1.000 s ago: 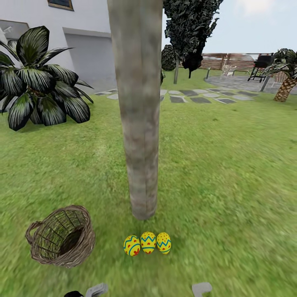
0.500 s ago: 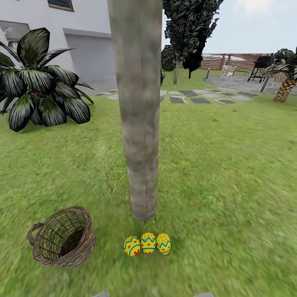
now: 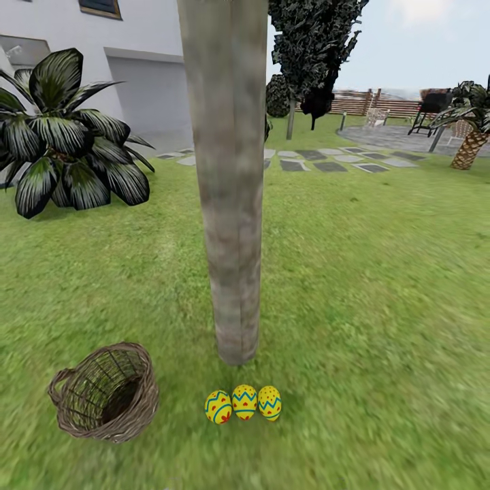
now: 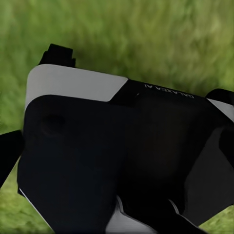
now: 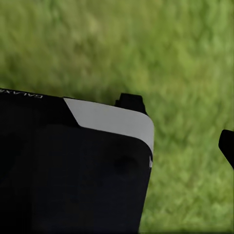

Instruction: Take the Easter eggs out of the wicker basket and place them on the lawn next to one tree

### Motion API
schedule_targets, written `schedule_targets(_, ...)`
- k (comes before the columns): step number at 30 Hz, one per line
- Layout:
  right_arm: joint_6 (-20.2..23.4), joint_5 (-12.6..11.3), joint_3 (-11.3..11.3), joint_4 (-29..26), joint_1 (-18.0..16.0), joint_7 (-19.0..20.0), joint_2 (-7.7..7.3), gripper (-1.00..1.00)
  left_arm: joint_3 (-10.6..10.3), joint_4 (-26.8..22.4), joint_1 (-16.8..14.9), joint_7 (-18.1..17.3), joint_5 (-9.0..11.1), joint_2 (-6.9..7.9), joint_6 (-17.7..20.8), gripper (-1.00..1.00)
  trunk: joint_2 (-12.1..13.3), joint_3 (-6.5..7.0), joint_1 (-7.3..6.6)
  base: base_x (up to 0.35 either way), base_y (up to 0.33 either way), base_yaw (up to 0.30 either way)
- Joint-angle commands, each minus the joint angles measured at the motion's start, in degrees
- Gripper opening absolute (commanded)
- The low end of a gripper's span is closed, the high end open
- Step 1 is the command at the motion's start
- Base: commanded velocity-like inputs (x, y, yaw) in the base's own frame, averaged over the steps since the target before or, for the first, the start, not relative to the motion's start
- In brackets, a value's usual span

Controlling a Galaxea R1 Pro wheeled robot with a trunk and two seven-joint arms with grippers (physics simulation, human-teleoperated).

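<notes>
A wide green lawn (image 3: 381, 286) fills the garden, running back to a grey stepping-stone path (image 3: 333, 160), a white house wall (image 3: 146, 75) and a brown slatted fence (image 3: 381, 105). A thick grey-beige tree (image 3: 228, 184) rises straight from the grass at the centre of the head view. Left of the tree and farther back stands a dark broad-leaved plant (image 3: 68, 150); behind the tree stands a dark leafy conifer (image 3: 309, 54), and far to its right a short palm (image 3: 469, 133) beside a black grill (image 3: 432, 109).

Three Easter eggs (image 3: 243, 403) lie in a tight row on the grass just in front of the trunk's base, side by side and touching or nearly so. Each yellow egg stands with its long axis roughly upright, narrow end down, the outer two leaning slightly.

The wicker basket (image 3: 105, 393) sits on the grass to the left of the eggs, apart from them, its open mouth facing up, its loop handle on the side away from the trunk.

Both wrist views show blurred grass behind the robot's black-and-white body (image 4: 112, 161); whether the fingers of either gripper are apart or together cannot be told.
</notes>
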Motion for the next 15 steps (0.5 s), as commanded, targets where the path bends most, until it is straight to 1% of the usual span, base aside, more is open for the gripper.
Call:
schedule_targets(1,0.17,0.62,-0.42,0.05,-0.02,-0.27,0.01,1.00,-0.36,-0.10,-0.02,0.35,0.58,0.11,0.18,1.00,0.38,0.14,-0.22,0.000,0.000,0.000)
schedule_targets(6,0.17,0.60,-0.42,0.07,0.01,-0.27,0.01,1.00,-0.36,0.10,-0.02,0.29,0.62,0.15,0.25,1.00,2.39,1.03,-1.32,0.000,0.000,0.000)
schedule_targets(9,0.17,0.57,-0.42,0.07,0.01,-0.27,0.01,1.00,-0.40,1.50,-0.02,0.28,0.66,0.07,0.21,1.00,3.59,1.57,-1.98,0.000,0.000,0.000)
schedule_targets(12,0.17,0.57,-0.42,0.07,0.01,-0.27,0.01,1.00,-0.37,2.75,-0.02,0.28,0.66,-0.66,0.17,1.00,4.79,2.11,-2.64,0.000,0.000,0.000)
schedule_targets(15,0.17,0.59,-0.42,0.07,0.01,-0.27,0.01,1.00,-0.37,3.18,0.17,0.28,0.67,-0.96,0.17,1.00,6.00,2.65,-3.30,0.000,0.000,0.000)
